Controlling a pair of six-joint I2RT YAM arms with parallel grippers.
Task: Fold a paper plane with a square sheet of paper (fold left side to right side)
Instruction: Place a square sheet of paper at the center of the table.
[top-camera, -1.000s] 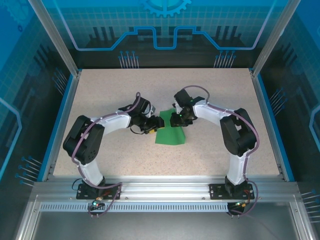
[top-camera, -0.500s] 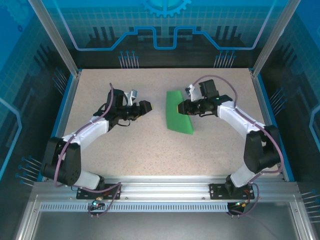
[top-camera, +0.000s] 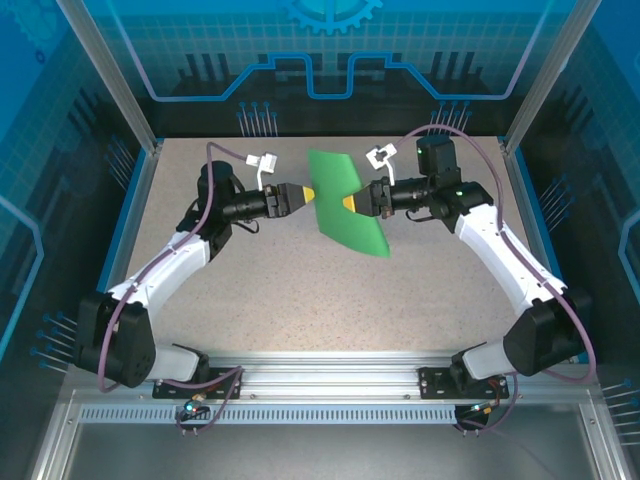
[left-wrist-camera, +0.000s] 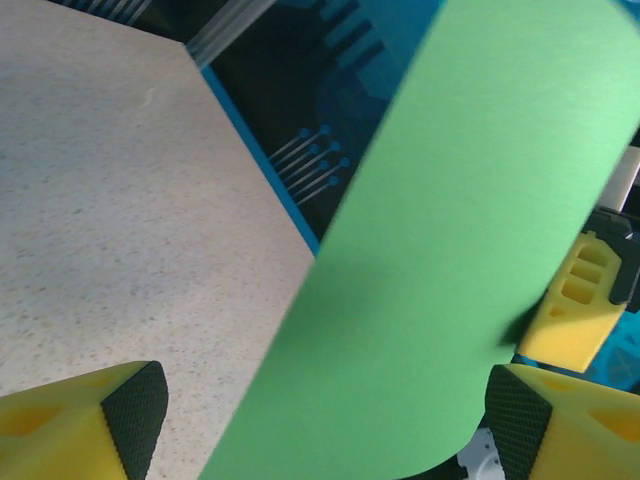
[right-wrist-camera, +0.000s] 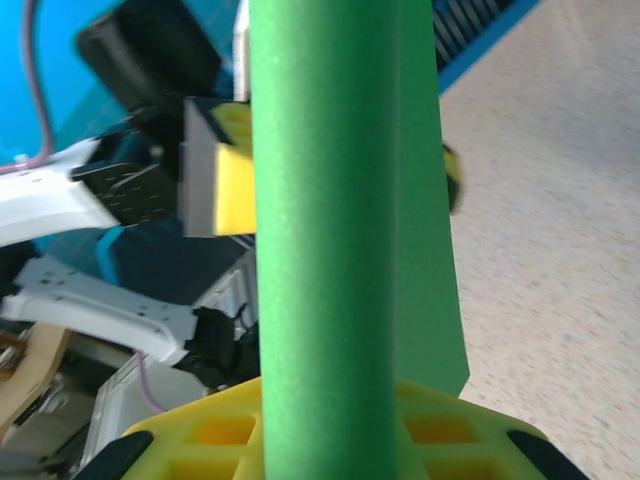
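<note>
One pinch is carrying the whole square sheet of paper (top-camera: 338, 182), so the left gripper (top-camera: 307, 193) closing crookedly could be crumpling it or tugging it free. The sheet is hanging curled above the table (top-camera: 300, 300), its right edge clamped in the right gripper (top-camera: 350, 204) and its left edge sitting between the left gripper's wide-open, empty fingers (left-wrist-camera: 120, 415).

Top external: mounted high above and behind the arm bases, looking down and toward the far wall. It is distant and takes in the whole table (top-camera: 200, 290), the left gripper (top-camera: 307, 193) and the right gripper (top-camera: 349, 204).
Left wrist: on the left arm, facing right and far across the table, very close to the square sheet of paper (left-wrist-camera: 430, 250).
Right wrist: on the right arm, facing left, with the sheet nearly against the lens.
Shared: all three views see the sheet, and each wrist view catches the opposite gripper beyond it.
</note>
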